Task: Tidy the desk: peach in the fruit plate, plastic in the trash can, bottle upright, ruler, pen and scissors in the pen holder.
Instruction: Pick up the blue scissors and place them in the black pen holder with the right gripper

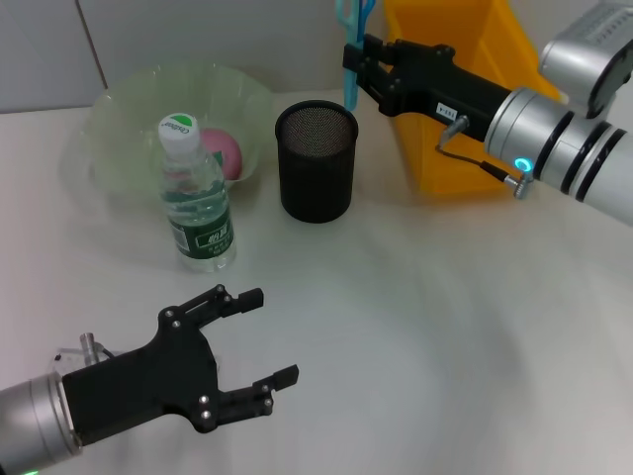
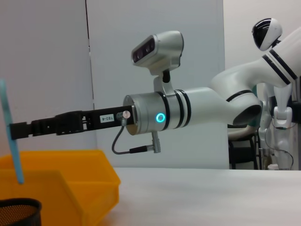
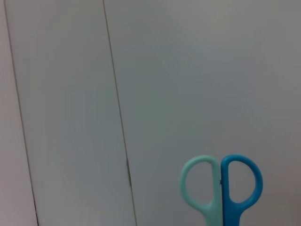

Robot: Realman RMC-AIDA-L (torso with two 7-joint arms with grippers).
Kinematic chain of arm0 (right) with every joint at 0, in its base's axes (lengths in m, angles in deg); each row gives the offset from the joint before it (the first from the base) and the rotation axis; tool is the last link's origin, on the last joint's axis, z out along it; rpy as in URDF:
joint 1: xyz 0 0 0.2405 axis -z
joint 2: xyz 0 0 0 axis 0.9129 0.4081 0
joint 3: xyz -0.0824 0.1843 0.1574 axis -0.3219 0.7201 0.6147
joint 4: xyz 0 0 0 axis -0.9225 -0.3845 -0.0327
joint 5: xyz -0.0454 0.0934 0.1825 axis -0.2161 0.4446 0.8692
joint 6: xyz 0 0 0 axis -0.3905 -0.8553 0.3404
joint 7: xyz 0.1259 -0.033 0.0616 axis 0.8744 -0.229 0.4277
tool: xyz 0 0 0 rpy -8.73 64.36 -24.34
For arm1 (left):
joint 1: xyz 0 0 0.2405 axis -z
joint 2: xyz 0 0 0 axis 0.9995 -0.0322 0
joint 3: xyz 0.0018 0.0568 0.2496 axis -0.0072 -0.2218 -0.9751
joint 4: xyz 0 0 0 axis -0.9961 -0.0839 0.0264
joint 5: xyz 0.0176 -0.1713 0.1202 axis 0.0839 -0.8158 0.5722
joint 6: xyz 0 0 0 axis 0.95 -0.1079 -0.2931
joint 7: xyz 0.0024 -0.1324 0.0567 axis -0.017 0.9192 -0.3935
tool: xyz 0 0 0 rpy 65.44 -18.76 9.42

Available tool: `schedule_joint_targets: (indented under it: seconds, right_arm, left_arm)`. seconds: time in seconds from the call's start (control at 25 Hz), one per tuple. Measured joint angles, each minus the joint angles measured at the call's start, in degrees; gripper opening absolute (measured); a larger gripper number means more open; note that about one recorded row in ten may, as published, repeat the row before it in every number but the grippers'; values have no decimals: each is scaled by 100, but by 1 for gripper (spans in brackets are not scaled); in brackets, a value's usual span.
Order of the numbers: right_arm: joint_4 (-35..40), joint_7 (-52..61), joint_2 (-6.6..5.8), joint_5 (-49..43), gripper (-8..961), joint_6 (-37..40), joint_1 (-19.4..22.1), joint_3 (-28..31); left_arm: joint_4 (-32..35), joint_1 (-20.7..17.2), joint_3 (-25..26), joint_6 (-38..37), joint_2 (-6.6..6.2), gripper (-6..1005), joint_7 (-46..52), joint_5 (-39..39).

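My right gripper (image 1: 352, 57) is shut on the scissors (image 1: 352, 40), holding them upright, blades down, just above the far rim of the black mesh pen holder (image 1: 316, 161). Their light blue loop handles (image 3: 220, 188) fill the lower part of the right wrist view, and their blade (image 2: 11, 136) hangs over the pen holder (image 2: 19, 211) in the left wrist view. The bottle (image 1: 197, 198) stands upright on the desk (image 1: 425, 327). Behind it the peach (image 1: 222, 152) lies in the pale green fruit plate (image 1: 129, 119). My left gripper (image 1: 269, 338) is open low over the near left of the desk.
The yellow trash can (image 1: 445, 109) stands at the back right, partly behind my right arm. A grey wall runs behind the desk.
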Motion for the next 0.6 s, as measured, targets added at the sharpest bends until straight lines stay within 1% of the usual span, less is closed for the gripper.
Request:
schedule_joint_targets:
  seconds: [0.32, 0.6]
  right_arm:
    - [-131, -84, -8, -25, 231, -167, -139, -42]
    - [-142, -88, -1, -55, 232, -413, -261, -403]
  left_arm:
    - [-125, 16, -48, -15, 9, 834, -140, -30]
    - [-126, 28, -47, -27, 9, 834, -142, -36]
